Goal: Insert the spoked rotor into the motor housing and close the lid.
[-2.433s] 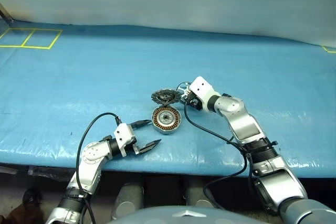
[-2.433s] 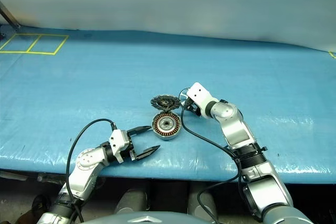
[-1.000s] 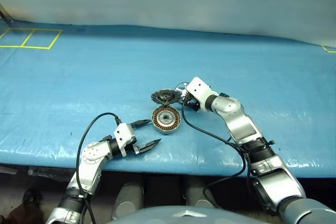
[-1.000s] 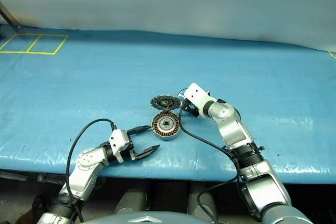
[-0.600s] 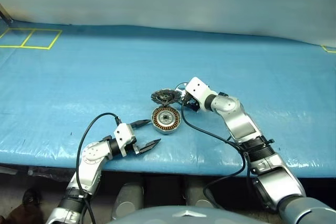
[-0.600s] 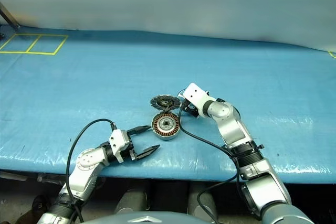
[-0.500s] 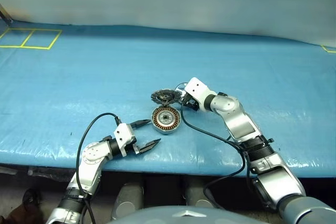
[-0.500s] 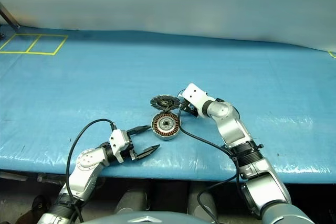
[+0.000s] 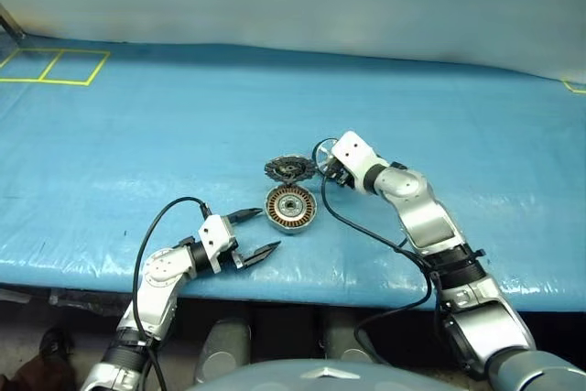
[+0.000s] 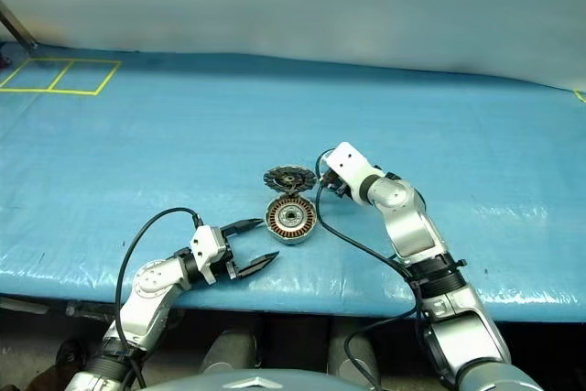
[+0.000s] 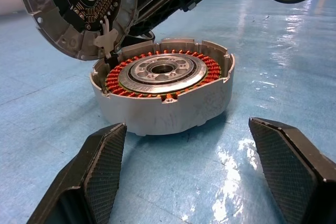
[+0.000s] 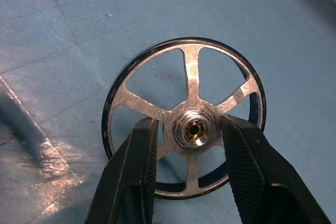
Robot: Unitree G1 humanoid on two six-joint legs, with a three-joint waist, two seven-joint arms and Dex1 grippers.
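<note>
Silver spoked rotor (image 12: 185,124), face apparently camera-ward

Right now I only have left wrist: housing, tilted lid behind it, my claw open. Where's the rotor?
Observer: At the right claw. It is closed on the hub of the spoked rotor, with fingers through the spoke gaps.
Operator: Where is that relative to the housing?
Observer: In the head view, the right claw sits beyond the motor housing and to its right, beside the lid.
Operator: Anything else on the table?
Observer: Yellow taped squares at the far left corner, well away.
</note>
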